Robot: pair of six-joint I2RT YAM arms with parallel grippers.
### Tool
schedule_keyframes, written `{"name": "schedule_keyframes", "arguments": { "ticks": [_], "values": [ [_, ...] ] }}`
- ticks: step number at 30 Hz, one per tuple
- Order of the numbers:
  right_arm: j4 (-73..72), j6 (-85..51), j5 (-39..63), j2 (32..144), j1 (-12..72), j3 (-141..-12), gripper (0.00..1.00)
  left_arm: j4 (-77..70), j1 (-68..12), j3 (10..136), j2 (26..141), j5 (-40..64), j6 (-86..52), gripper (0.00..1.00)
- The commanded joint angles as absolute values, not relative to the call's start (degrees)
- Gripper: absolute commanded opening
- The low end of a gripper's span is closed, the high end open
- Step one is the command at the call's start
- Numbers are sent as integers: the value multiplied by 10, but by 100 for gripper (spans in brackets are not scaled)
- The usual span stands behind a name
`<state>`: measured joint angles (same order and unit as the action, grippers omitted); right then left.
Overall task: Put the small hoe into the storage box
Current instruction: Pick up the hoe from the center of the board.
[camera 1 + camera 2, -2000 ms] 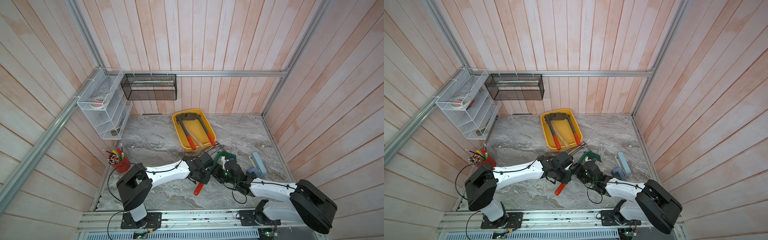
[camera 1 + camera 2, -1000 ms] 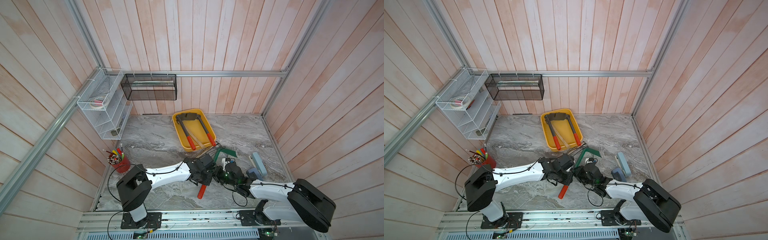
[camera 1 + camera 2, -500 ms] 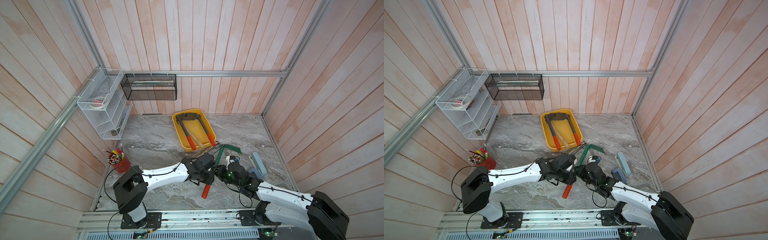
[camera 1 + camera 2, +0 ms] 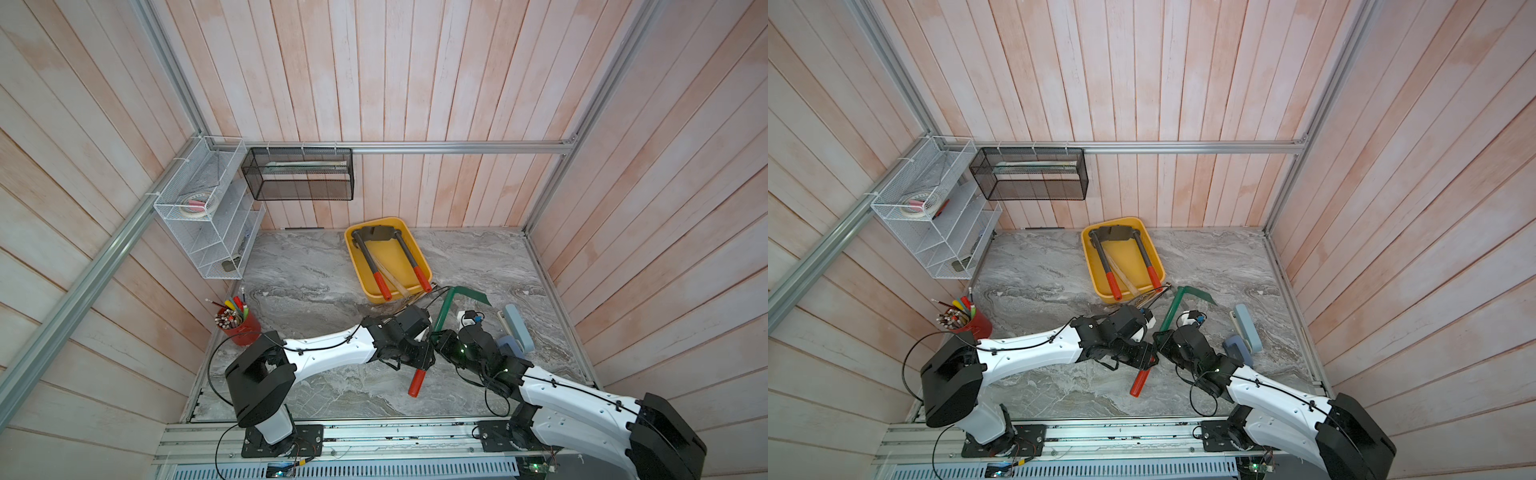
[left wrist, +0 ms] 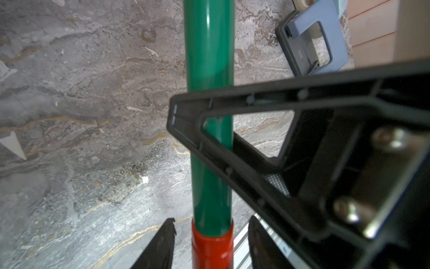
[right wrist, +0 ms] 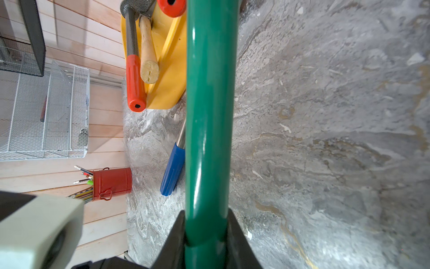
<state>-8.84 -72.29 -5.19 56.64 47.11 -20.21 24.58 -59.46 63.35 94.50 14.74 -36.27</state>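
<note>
Right wrist view: we are clamping the right gripper [image 6: 207, 223] on the green shaft of the small hoe [image 6: 209, 116]. We are holding the left gripper [image 5: 210, 233] with jaws apart, flanking the red grip without contact. We are holding the hoe outside the storage box [image 4: 392, 257], near its front edge.

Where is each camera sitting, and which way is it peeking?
Top views: high up, looking down at the grey marble-patterned table and the back wall; the whole left arm and right arm show.
Left wrist: on the left arm, looking past its open left gripper at the table; the right arm's fingers cross the picture.
Right wrist: on the right arm, looking past the right gripper toward the shallow yellow plastic tray.
Shared: both wrist views show the small green-shafted hoe with a red grip.
</note>
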Motion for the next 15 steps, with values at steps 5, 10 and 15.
{"name": "schedule_keyframes", "arguments": {
  "ticks": [5, 10, 15],
  "values": [
    [-106, -700, -80, 544, 475, -226, 11, 215, -592, 624, 963, 177, -364, 55],
    [-108, -702, -83, 534, 475, -224, 11, 214, -593, 621, 971, 182, -365, 52],
    [-110, -705, -82, 529, 475, -220, 11, 207, -594, 620, 977, 192, -368, 35]
  ]
}}
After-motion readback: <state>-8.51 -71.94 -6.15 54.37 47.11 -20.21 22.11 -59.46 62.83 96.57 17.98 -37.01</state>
